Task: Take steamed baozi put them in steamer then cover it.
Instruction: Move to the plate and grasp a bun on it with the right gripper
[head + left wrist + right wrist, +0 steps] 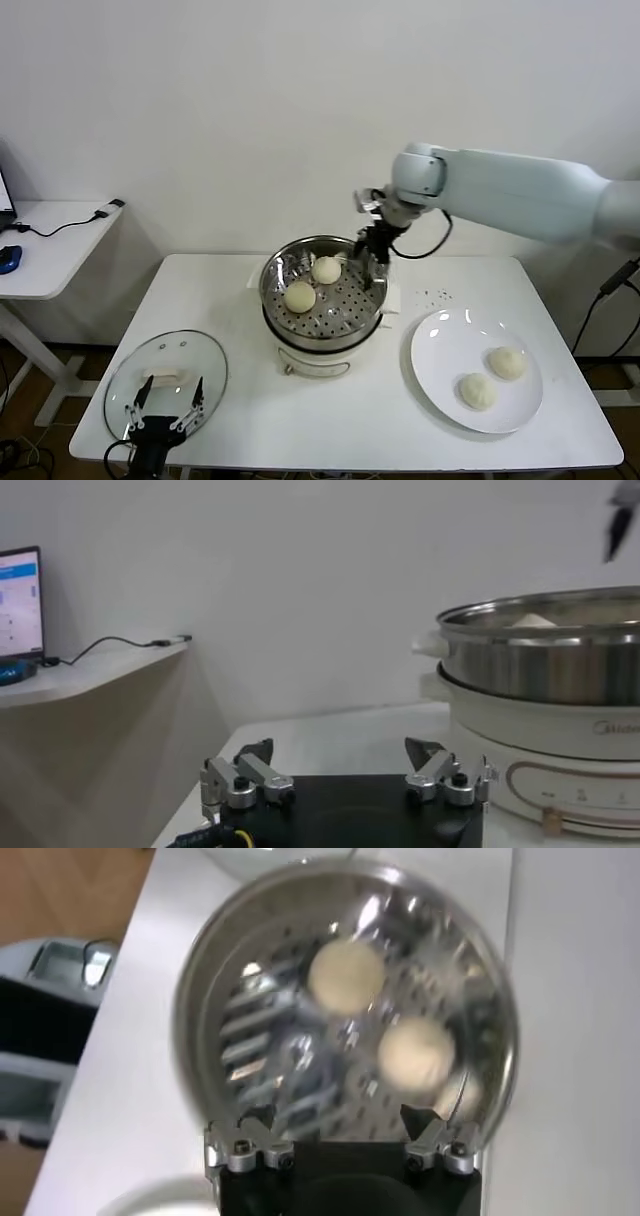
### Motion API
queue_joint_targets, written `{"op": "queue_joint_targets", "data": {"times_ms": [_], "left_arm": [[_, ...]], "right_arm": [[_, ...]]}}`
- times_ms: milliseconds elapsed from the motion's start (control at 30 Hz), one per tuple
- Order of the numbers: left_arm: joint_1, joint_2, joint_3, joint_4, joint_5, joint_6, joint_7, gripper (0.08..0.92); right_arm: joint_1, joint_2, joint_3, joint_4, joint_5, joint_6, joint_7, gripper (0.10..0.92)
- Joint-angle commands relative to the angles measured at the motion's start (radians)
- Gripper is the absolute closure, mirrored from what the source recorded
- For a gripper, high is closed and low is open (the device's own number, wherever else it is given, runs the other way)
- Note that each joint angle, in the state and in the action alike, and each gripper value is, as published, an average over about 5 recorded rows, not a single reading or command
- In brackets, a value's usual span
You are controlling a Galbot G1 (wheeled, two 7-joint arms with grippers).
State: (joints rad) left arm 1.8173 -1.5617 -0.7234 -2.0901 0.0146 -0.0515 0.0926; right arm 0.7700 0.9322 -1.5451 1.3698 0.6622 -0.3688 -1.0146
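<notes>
Loading the steamer (322,290): two baozi (312,283) inside, right end effector (371,248) wide and empty at its far rim. Next, fetching from plate (440,345). Left end effector (165,408) wide, idle by cover (165,380).

1. The steamer (322,300) stands mid-tabletop (250,410), two baozi (300,296) inside.
2. The plate (440,350) lies to its right, bearing two more.
3. The cover (165,382) lies front-left.

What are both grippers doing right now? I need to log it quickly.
Left gripper: open, empty, parked over the cover.
Right gripper: open, empty, above the steamer rim.
</notes>
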Motion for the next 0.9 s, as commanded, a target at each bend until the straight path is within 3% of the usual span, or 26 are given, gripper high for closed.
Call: {"op": "queue_joint_targets", "data": {"times_ms": [33,467,900], "left_arm": [[0.001,0.000,0.000,0.000,0.005,0.004,-0.002,0.177],[0.006,-0.003,-0.001,0.000,0.015,0.011,-0.003,0.177],[0.011,-0.011,-0.002,0.010,0.023,0.010,-0.003,0.177]], "right_arm": [[0.000,-0.329,-0.027,0.223,-0.154,0.018,-0.017,0.203],[-0.442,-0.489,0.184,0.206,-0.453,0.015,-0.008,0.203],[-0.659,-0.484,0.332,0.132,-0.531,0.021,-0.005,0.203]]}}
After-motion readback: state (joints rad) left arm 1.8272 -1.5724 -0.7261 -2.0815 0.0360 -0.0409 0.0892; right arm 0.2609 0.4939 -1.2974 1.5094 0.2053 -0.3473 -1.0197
